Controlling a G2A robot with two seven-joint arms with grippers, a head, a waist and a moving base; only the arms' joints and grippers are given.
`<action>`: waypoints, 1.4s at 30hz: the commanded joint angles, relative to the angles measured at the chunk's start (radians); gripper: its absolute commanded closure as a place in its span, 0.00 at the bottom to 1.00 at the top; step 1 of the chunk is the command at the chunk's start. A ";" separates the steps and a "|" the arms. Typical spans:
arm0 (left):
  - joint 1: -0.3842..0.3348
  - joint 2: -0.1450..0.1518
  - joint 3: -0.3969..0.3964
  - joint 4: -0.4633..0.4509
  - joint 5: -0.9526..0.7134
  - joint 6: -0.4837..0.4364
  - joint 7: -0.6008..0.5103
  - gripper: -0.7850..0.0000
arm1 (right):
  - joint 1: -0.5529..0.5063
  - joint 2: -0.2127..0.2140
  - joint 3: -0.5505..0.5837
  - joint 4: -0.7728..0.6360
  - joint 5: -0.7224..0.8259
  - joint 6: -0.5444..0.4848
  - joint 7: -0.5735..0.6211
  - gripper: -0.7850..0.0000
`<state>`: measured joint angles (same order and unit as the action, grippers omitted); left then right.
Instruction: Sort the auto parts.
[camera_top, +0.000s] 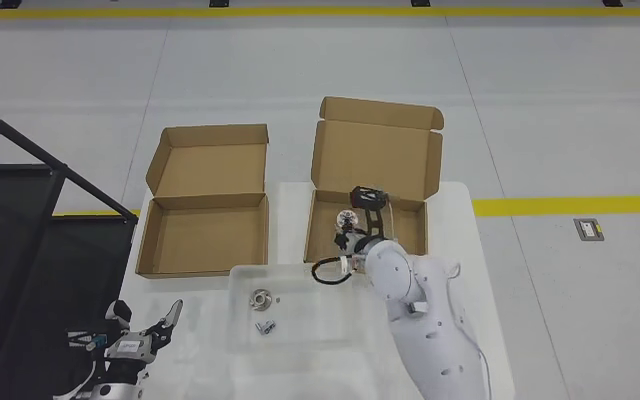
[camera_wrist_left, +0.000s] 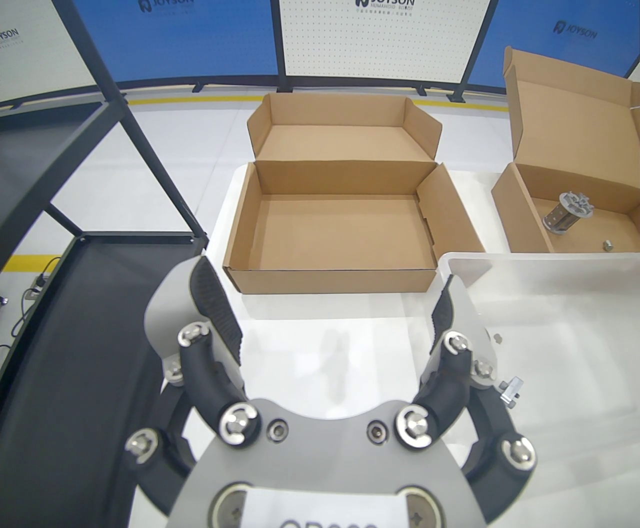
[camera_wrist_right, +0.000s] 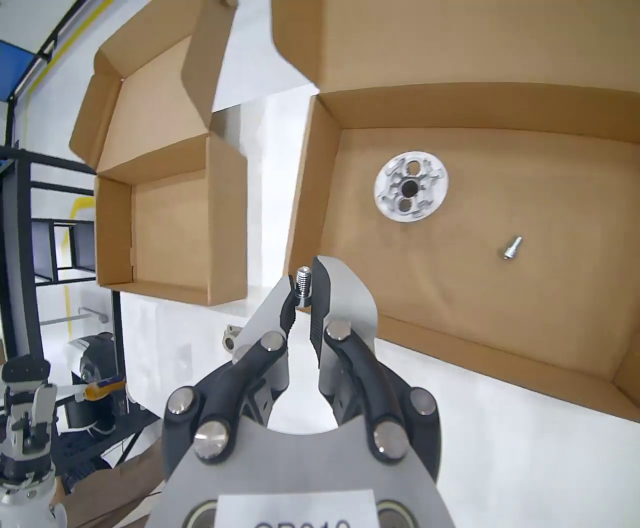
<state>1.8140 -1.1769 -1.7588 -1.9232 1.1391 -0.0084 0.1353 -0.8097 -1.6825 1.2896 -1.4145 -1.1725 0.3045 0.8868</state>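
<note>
My right gripper (camera_wrist_right: 304, 278) is shut on a small silver bolt (camera_wrist_right: 303, 292), held above the near left corner of the right cardboard box (camera_wrist_right: 345, 310). Inside that box lie a round metal disc part (camera_wrist_right: 411, 186) and another bolt (camera_wrist_right: 512, 247). In the top view the right gripper (camera_top: 348, 238) hangs over this box (camera_top: 412, 160). My left gripper (camera_wrist_left: 326, 284) stands open with nothing in it, high over the table in front of the left cardboard box (camera_wrist_left: 330, 282), which holds nothing. A clear plastic bin (camera_top: 300, 350) holds a round flange (camera_top: 261, 297) and a small fitting (camera_top: 265, 326).
A black metal rack (camera_top: 50, 260) stands left of the table, close to the left gripper (camera_top: 148, 320). Both boxes have their lids folded up at the back. The bin's near corner (camera_wrist_left: 462, 265) sits just beside the left gripper's finger.
</note>
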 joint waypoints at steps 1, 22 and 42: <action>0.000 0.000 0.000 0.000 0.000 0.000 0.000 0.00 | 0.040 0.000 0.006 0.063 -0.008 0.029 -0.003 1.00; 0.000 0.000 0.000 0.000 0.000 0.000 0.000 0.00 | 0.356 0.041 0.071 0.639 -0.217 -0.026 0.170 1.00; 0.000 0.000 0.000 0.000 0.000 0.000 0.000 0.00 | 0.499 0.040 0.076 0.941 -0.122 -0.072 0.069 0.91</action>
<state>1.8140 -1.1769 -1.7588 -1.9232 1.1391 -0.0084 0.1353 -0.3123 -1.6430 1.3667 -0.4766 -1.2952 0.2324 0.9561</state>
